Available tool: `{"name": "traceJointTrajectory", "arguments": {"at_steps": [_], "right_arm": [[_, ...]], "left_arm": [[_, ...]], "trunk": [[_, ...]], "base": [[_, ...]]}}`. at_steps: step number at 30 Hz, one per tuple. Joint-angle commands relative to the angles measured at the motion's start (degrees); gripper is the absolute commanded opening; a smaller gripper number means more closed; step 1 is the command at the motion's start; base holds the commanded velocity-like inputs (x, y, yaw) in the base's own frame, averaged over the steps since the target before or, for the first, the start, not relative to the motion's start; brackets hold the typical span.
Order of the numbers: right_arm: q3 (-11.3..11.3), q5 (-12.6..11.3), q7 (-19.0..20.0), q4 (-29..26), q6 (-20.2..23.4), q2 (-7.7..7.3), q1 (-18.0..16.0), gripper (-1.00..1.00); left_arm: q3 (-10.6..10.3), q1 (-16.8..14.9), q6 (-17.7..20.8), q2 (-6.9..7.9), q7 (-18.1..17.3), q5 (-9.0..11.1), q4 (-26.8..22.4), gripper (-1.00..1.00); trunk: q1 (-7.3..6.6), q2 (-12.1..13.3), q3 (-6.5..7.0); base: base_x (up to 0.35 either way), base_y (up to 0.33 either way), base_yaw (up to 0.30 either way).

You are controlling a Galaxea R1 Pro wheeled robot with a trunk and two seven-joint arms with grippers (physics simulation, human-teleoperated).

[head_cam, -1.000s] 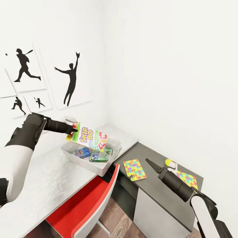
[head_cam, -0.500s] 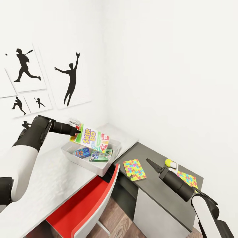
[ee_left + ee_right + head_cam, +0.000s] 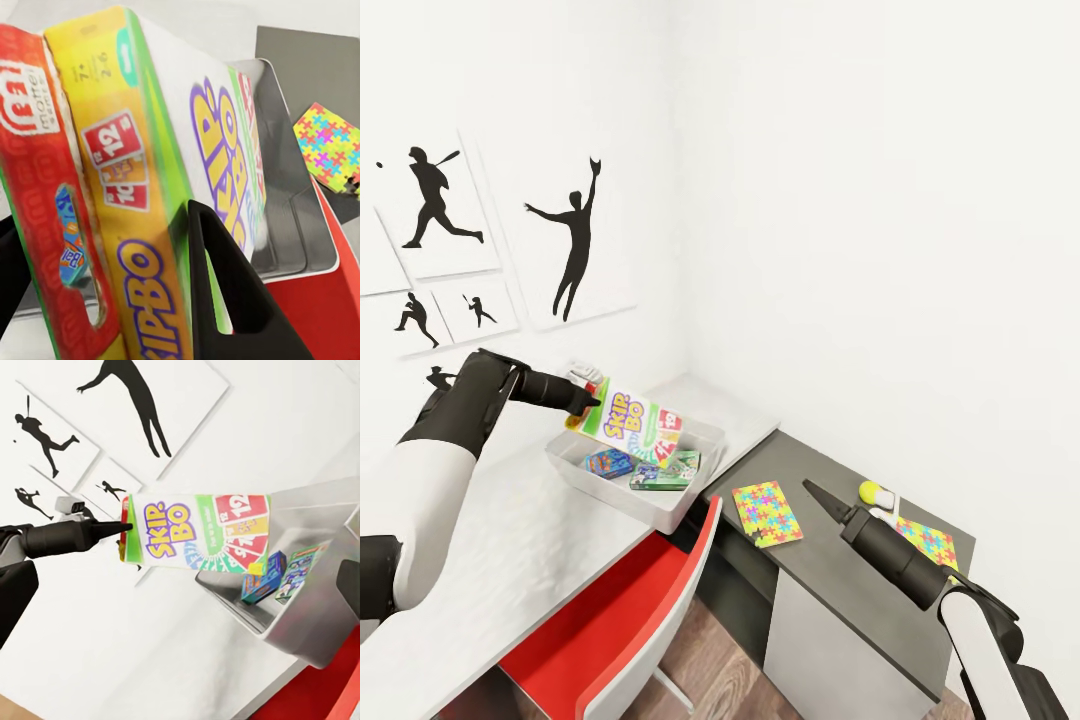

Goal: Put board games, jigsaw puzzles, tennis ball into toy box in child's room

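Observation:
My left gripper [image 3: 582, 398] is shut on the near end of a yellow, green and red Skip-Bo board game [image 3: 635, 420], holding it tilted above the light grey toy box [image 3: 622, 492]. Two smaller board games, one blue [image 3: 608, 461] and one green [image 3: 665, 470], lie inside the box. On the dark grey table lie one jigsaw puzzle [image 3: 767, 511], a second jigsaw puzzle [image 3: 926, 542] and the tennis ball [image 3: 871, 491]. My right gripper [image 3: 820, 498] hovers open between the two puzzles, holding nothing. The left wrist view has the held game [image 3: 135, 172] between the fingers [image 3: 225, 300].
The toy box rests on a white table [image 3: 510, 560] in the room's corner. A red chair [image 3: 650, 610] is tucked under the table's front edge. Black sports silhouette pictures [image 3: 575, 240] hang on the wall behind. Wood-plank floor [image 3: 720, 670] lies below.
My left arm has moved slightly to the right, and the held board game has shifted and tilted a little above the toy box. The right arm has barely moved.

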Motion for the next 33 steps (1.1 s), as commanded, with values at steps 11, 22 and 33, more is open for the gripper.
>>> {"name": "traceJointTrajectory", "arguments": {"at_steps": [11, 22, 33], "right_arm": [[-0.06, -0.34, -0.02, -0.02, 0.46, 0.0, -0.04, 1.0], [-0.06, -0.34, -0.02, -0.02, 0.39, 0.0, -0.05, 1.0], [-0.06, -0.34, -0.02, -0.02, 0.41, 0.0, -0.05, 1.0]], "left_arm": [[-0.18, -0.06, -2.0, 0.01, -0.64, -0.37, -0.07, -1.0], [-0.18, -0.06, -2.36, 0.02, -0.75, -0.37, -0.07, -1.0], [-0.18, -0.06, -2.41, 0.02, -0.81, -0.35, -0.07, -1.0]], "trunk": [[0.04, -0.13, -0.14], [0.04, -0.13, -0.55], [0.04, -0.13, -0.58]], "base": [[0.0, 0.0, 0.0], [0.096, 0.033, 0.053], [0.099, 0.007, 0.004]]}}
